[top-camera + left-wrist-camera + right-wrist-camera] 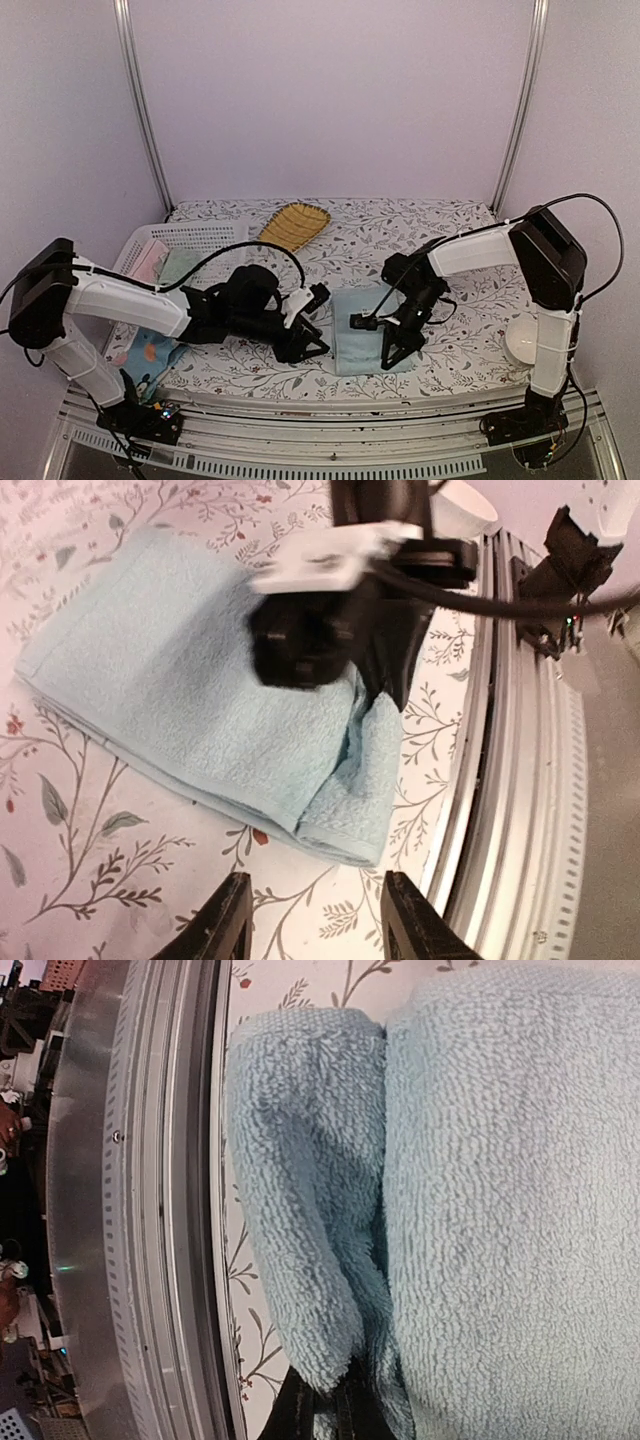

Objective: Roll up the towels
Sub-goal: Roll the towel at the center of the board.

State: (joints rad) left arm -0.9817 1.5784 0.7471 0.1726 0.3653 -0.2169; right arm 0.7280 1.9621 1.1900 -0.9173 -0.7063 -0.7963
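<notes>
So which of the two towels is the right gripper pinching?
The plain light-blue towel in the middle: the right gripper is shut on its near end. The printed towel lies far off to the left, nowhere near it.

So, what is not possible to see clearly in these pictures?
1. Printed towel: top view, mostly under the left arm.
2. Right pincer: right wrist view, tips cut by the bottom edge, sunk in the blue towel.
3. Blue towel's near end: left wrist view, behind the blurred right pincer.
4. White bowl: top view, partly behind the right arm.
</notes>
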